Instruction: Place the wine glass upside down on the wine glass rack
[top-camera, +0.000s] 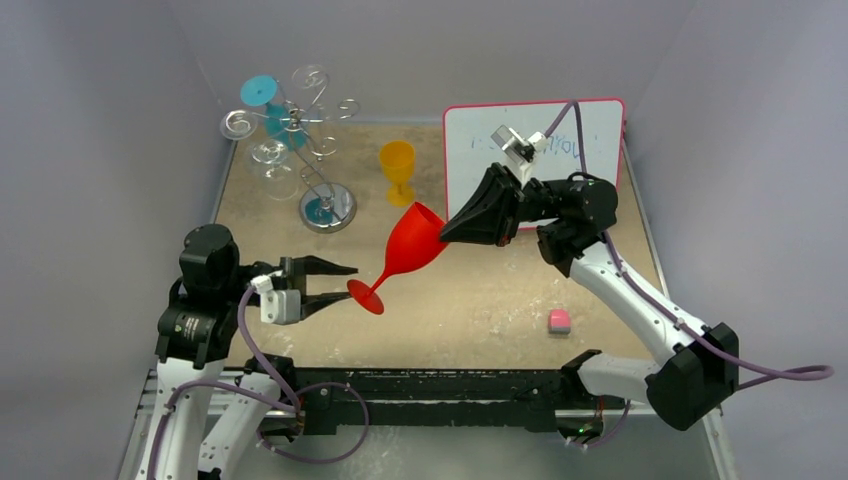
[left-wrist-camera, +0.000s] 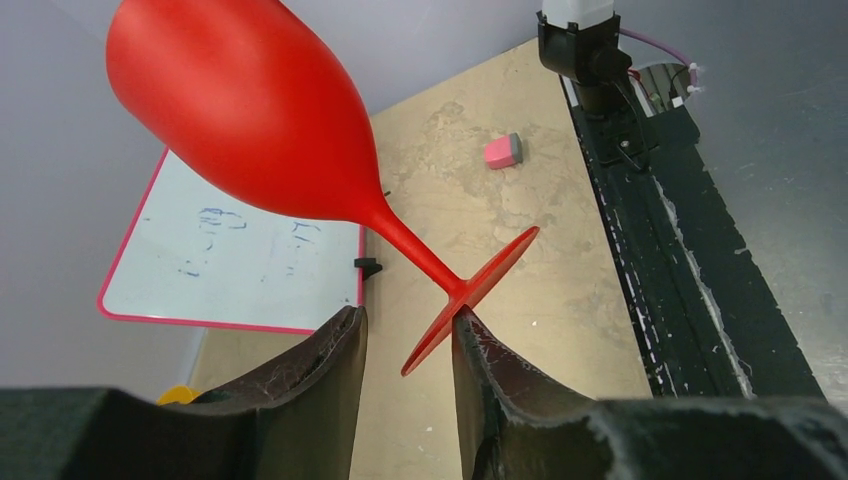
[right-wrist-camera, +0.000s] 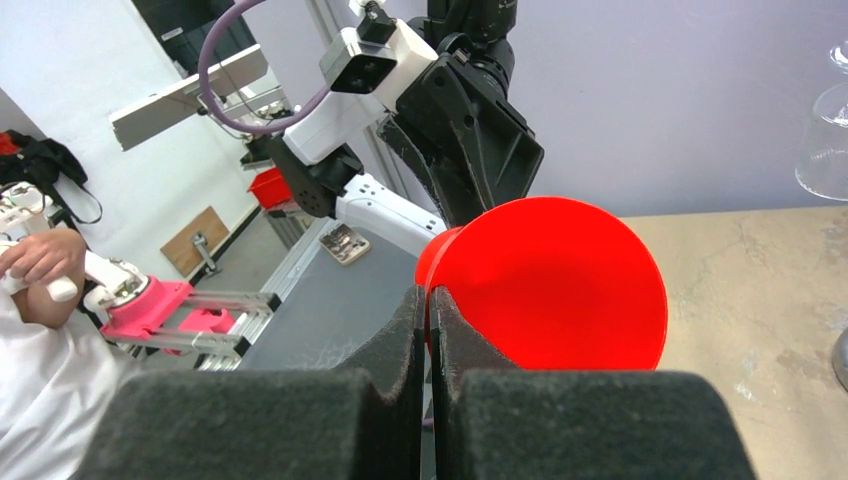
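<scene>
The fingers of the right gripper (right-wrist-camera: 430, 300) are pressed together on the rim of the red wine glass (top-camera: 412, 245), with the thin wall of the bowl pinched between them, so this gripper alone carries the glass. The fingers of the left gripper (left-wrist-camera: 407, 320) stand apart, one on each side of the round foot (left-wrist-camera: 478, 290). The edge of the foot lies against one finger or just beside it, and a clear gap shows on the other side, so I judge that they are not clamped on it. The glass hangs tilted in the air above the desk (top-camera: 500, 300), between the two arms, with the bowl higher on the right side and the foot lower on the left. It is apart from the wine glass rack (top-camera: 300, 125), which stands at the far left of the desk on its round base (top-camera: 328, 210) and carries a teal glass (top-camera: 262, 92) and a clear glass (top-camera: 272, 165) upside down. A yellow glass (top-camera: 397, 165) stands upright near the rack. In my judgement the task is about half done: the glass is lifted and offered for a handover. What is left is to grip the foot, free the rim, turn the glass over and hang it on a free curled arm.
</scene>
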